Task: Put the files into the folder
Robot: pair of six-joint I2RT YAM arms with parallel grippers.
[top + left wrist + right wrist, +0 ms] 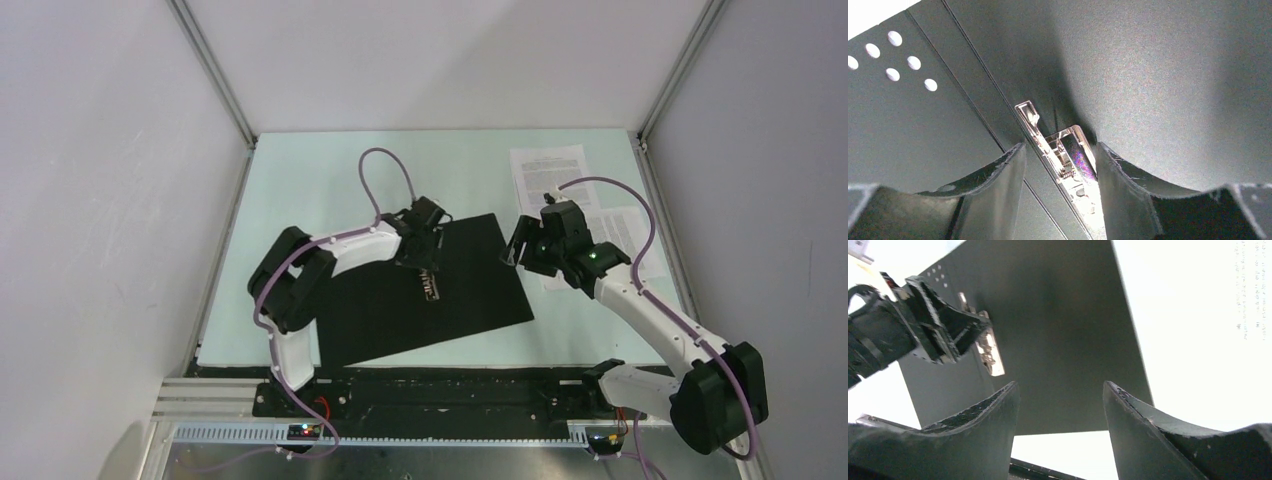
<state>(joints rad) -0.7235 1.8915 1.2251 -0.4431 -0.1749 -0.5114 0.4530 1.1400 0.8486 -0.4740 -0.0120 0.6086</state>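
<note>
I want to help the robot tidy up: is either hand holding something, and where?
The right gripper is open and empty. The left gripper straddles the metal clip of the folder; whether it pinches it cannot be told.

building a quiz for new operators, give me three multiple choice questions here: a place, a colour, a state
1. Where do the files lie? A) right of the folder B) inside it C) left of it
2. Which colour is the folder's upturned face? A) red B) white C) black
3. How is the left gripper? A) shut on a sheet B) open, astride the metal clip C) open over bare table
Answers: 1 A, both lie beyond the folder's right edge; 2 C, the open folder shows black; 3 B, the left wrist view shows a finger on each side of the clip.
</note>
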